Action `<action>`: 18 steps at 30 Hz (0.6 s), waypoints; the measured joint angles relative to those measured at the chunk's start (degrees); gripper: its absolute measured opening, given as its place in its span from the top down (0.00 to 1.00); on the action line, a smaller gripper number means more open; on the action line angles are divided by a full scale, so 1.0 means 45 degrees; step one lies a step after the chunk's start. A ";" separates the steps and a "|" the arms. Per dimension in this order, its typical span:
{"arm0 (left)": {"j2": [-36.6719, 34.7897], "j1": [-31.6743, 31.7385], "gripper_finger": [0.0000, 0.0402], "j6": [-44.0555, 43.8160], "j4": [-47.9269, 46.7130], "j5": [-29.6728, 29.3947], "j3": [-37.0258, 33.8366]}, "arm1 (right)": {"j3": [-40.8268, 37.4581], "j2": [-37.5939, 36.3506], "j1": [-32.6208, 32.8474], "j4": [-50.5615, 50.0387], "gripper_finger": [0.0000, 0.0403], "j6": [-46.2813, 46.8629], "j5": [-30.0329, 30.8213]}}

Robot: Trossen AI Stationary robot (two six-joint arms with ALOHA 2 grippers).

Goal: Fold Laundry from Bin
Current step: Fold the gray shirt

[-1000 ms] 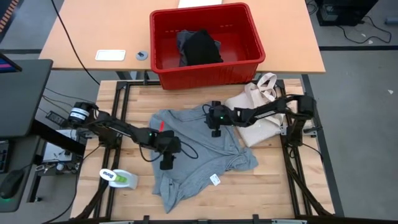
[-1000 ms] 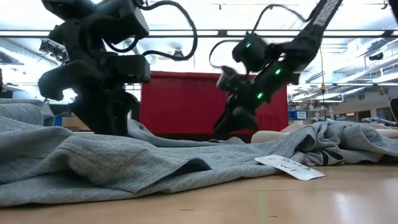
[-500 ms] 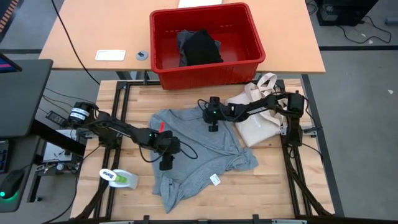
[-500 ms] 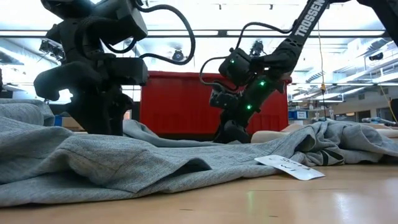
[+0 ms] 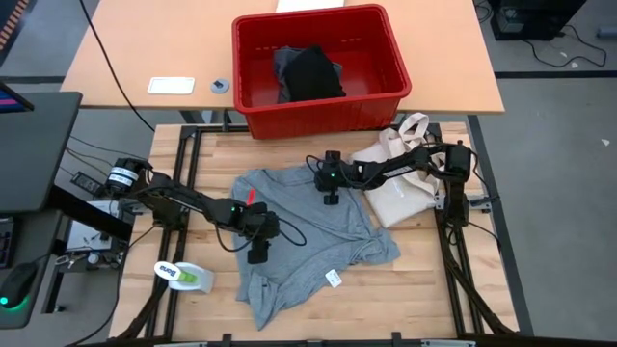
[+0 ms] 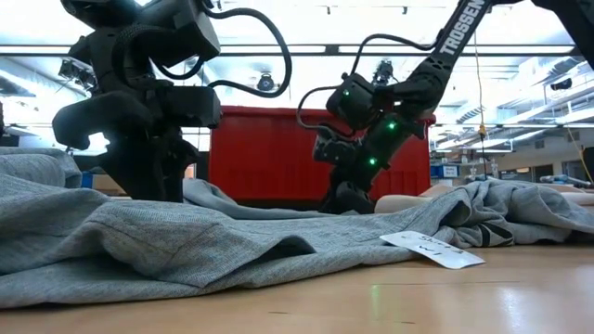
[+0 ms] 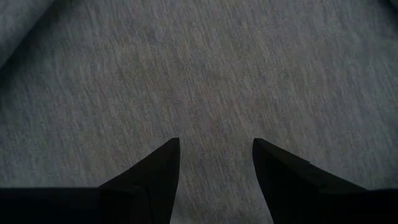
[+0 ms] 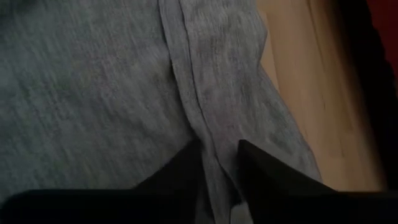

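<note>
Spreading step: light grey T-shirt (image 5: 304, 231) rumpled mid-surface below red bin (image 5: 386, 101); right gripper (image 8: 217, 163) pinching its far hem seam, left gripper (image 7: 216, 163) open, pressed on cloth; next, likely a smoothing pull.

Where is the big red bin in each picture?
High view: the red bin sits top centre, beyond the grey T-shirt.
Low view: the bin is the red wall behind both arms, centre.
Left wrist view: not in it, only grey cloth.
Right wrist view: only a red sliver at one edge, probably the bin.
Shared landmark: the grey T-shirt.
</note>
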 joint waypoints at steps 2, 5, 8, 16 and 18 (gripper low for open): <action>0.0000 -0.0005 0.49 -0.0040 -0.0027 0.0000 0.0000 | -0.0009 0.0005 -0.0046 -0.0088 0.85 0.0180 0.0100; -0.0002 -0.0005 0.49 -0.0101 -0.0133 0.0000 0.0000 | -0.0019 0.0010 -0.0079 -0.0135 0.97 0.0415 0.0073; -0.0005 -0.0005 0.49 -0.0154 -0.0170 0.0000 0.0000 | -0.0019 0.0010 -0.0079 -0.0116 0.95 0.0570 -0.0066; -0.0005 -0.0005 0.49 -0.0219 -0.0250 0.0000 0.0000 | -0.0028 -0.0863 -0.0064 -0.1322 0.96 0.1763 -0.0492; -0.0005 -0.0005 0.49 -0.0216 -0.0245 0.0000 0.0000 | -0.0028 -0.1259 -0.0064 -0.1405 0.97 0.2027 -0.0570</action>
